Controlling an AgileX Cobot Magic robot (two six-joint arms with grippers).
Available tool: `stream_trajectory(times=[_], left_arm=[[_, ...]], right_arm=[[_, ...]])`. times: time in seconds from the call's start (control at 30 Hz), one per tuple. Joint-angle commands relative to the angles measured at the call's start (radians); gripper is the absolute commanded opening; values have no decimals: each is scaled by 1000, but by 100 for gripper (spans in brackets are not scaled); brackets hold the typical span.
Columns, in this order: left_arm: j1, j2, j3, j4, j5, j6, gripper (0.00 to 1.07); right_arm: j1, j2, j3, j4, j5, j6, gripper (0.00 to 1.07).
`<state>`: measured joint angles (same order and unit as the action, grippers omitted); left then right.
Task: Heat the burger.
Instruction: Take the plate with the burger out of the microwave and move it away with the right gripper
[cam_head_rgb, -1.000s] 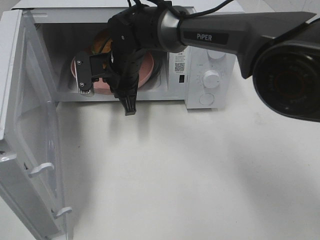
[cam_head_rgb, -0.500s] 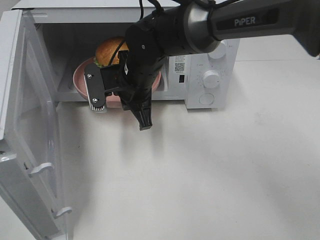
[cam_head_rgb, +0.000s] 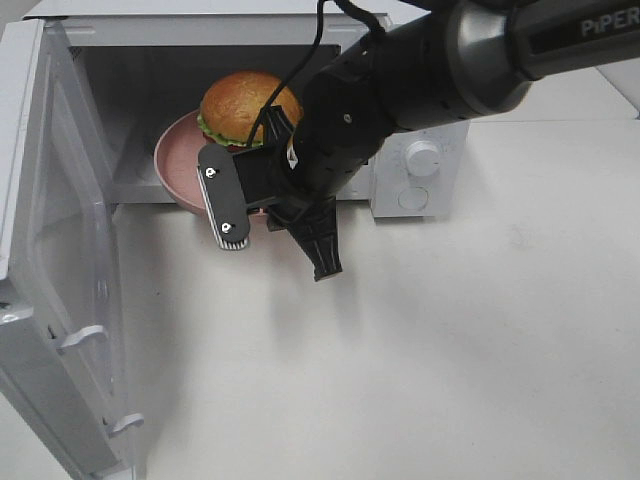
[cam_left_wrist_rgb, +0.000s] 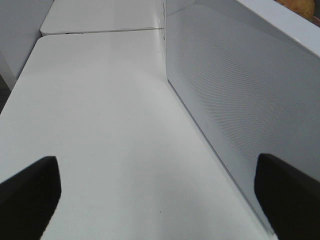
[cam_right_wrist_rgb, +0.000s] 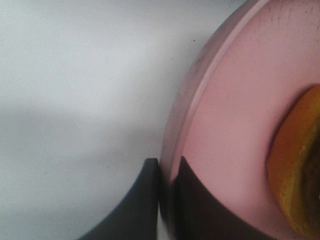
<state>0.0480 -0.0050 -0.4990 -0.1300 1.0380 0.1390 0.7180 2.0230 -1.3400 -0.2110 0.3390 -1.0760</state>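
Here the white worktop (cam_head_rgb: 430, 340) is kept bare in front so that the microwave (cam_head_rgb: 420, 150) can be reached, and its door (cam_head_rgb: 60, 290) is swung fully aside to leave the cavity free. The pink plate (cam_head_rgb: 180, 165) is held at the cavity mouth, partly over the sill, and serves as the carrier so that the food itself need not be touched. The burger (cam_head_rgb: 245, 105) is seated on that plate, upright. The right tool (cam_right_wrist_rgb: 167, 172) is clamped on the plate's rim, one finger either side. The left tool (cam_left_wrist_rgb: 160, 190) is held spread apart beside the door, clasping nothing.
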Motion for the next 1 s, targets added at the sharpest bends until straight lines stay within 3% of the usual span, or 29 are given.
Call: stream_trajectory(times=[0.03,1.0], left_arm=[[4,-21,2,-2,-4,-5,98],[4,-21,2,-2,-4,-5,98]], right_arm=[[0,-96,100,-34,-122,4,0],[0,-558,638,-47,-208,4,0]])
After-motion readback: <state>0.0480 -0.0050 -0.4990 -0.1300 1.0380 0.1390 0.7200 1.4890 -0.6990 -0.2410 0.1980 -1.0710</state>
